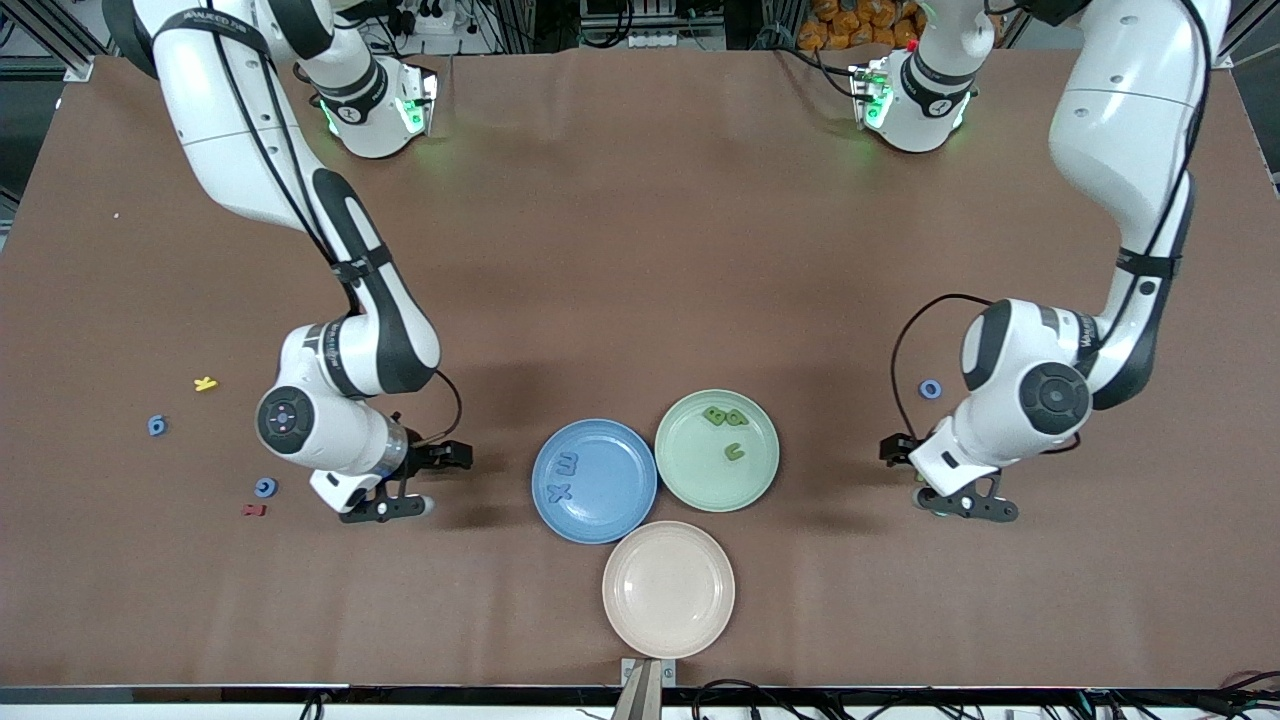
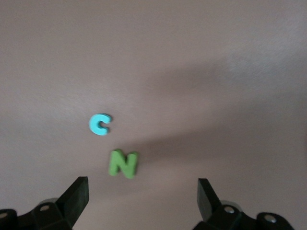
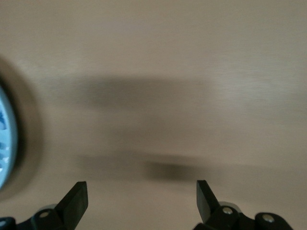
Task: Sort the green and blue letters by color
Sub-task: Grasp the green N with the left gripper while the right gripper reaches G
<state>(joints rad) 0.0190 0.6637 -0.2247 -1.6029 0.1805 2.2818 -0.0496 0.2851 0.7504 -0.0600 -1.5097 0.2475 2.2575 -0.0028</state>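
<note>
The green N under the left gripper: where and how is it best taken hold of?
The green N lies flat on the bare table, close beside a blue C. The left gripper is open above it. I would come straight down from above and close the jaws across the N's two outer strokes, keeping both fingers off the C. Being thin, it probably needs the fingers nearly touching the table.
</note>
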